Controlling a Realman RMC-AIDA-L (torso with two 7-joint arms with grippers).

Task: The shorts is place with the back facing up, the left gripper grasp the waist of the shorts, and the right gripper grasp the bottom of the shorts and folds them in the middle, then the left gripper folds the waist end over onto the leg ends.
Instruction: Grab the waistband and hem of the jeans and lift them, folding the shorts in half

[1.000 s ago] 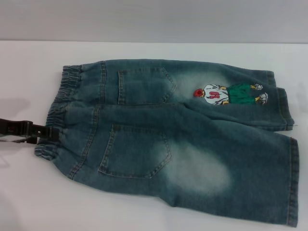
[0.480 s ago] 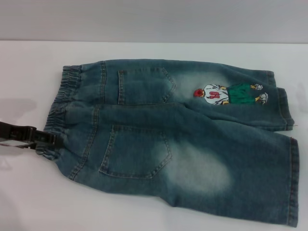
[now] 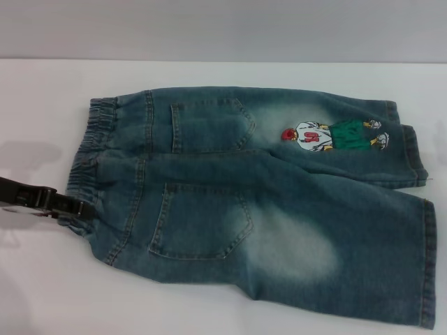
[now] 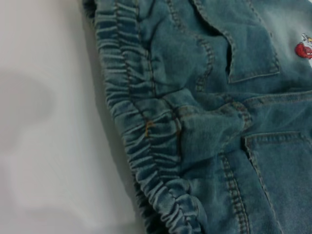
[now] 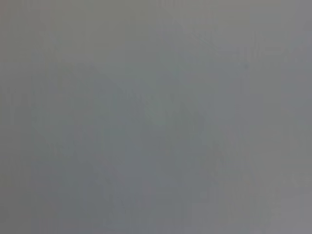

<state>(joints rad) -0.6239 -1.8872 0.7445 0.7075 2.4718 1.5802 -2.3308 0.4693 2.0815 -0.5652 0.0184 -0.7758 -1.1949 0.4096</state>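
The shorts (image 3: 258, 202) lie flat, back up, on the white table (image 3: 42, 293), elastic waist toward my left, leg hems toward my right. My left gripper (image 3: 78, 208) reaches the near waist corner; it seems to touch the ruffles, but I cannot tell how its fingers stand.

Faded blue-green denim shorts (image 3: 265, 209) lie flat, back pockets up, ruffled elastic waist (image 3: 87, 164) to the left, stitched leg hems (image 3: 424, 262) to the right, cartoon patch (image 3: 334, 136) on the far leg
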